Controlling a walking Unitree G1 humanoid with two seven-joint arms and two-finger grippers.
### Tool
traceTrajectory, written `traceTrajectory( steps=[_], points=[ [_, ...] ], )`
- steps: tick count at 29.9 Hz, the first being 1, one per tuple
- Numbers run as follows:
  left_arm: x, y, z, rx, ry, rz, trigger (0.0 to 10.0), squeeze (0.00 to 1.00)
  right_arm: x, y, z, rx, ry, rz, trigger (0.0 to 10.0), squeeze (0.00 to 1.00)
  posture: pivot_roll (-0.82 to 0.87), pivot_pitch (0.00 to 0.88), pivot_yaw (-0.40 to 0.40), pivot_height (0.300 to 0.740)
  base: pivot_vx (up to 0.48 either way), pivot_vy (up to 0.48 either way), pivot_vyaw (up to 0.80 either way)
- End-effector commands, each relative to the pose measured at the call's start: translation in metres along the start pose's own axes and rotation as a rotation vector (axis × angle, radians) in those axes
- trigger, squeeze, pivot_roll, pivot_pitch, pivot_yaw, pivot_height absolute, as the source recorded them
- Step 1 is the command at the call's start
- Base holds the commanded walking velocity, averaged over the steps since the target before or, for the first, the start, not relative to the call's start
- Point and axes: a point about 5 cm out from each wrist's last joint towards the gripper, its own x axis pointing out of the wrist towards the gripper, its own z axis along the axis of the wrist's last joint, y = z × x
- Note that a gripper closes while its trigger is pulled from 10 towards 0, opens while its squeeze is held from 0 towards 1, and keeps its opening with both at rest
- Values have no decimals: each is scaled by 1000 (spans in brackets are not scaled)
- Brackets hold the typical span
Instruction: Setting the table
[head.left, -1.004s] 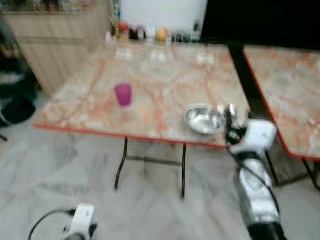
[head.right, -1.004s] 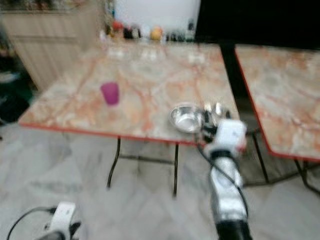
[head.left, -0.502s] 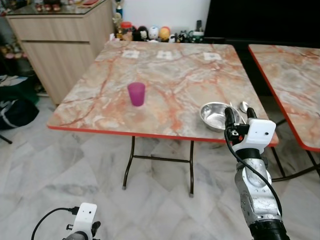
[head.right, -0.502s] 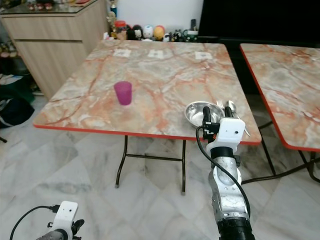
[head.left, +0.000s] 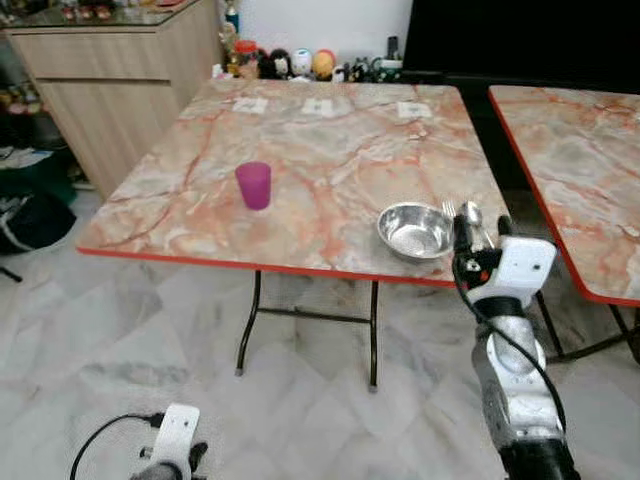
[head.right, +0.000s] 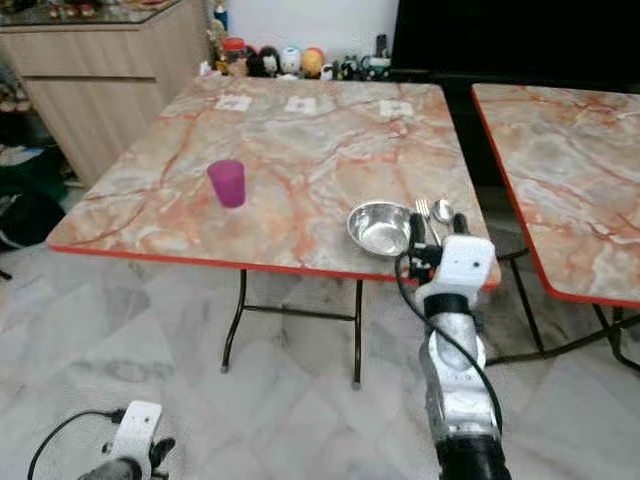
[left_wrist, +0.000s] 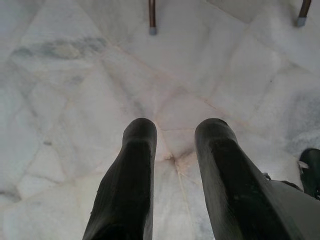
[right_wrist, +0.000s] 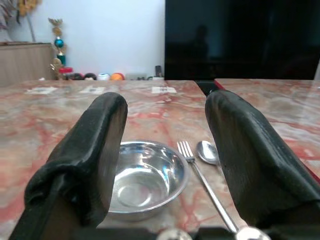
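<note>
- The room I look down into is evenly and brightly lit, with soft daylight and no harsh contrast.
- From my head, the view is slightly soft all over, with edges a little smeared.
- Under the counter (head.left: 300, 150) a faint, diffuse shadow lies on the pale floor (head.left: 120, 340).
- The steel bowl (head.left: 415, 230) carries bright glints on its rim and inside.
- Along my right hand (right_wrist: 165, 165), the bowl and fork (right_wrist: 207, 187) are fairly sharp; my own fingers (right_wrist: 97, 150) loom dark and blurred up close.
- The dark panel (right_wrist: 240, 40) behind gives a dim reflection.
- Along my left hand (left_wrist: 175, 150), the marble floor is bright and washed out, and the fingers are nearly black.
</note>
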Motion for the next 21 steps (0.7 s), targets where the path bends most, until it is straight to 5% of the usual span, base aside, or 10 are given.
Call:
traceTrajectory(
  steps=[1, 21],
  points=[
    [0, 2, -1, 5, 7, -4, 10000, 0, 1, -1, 1, 2, 1, 1, 10000, 0, 45, 0, 16, 740, 285, 0, 0],
    [0, 0, -1, 20, 9, -13, 10000, 0, 1, -1, 2, 12, -15, -16, 10000, 0, 45, 0, 15, 740, 266, 0, 0]
  ],
)
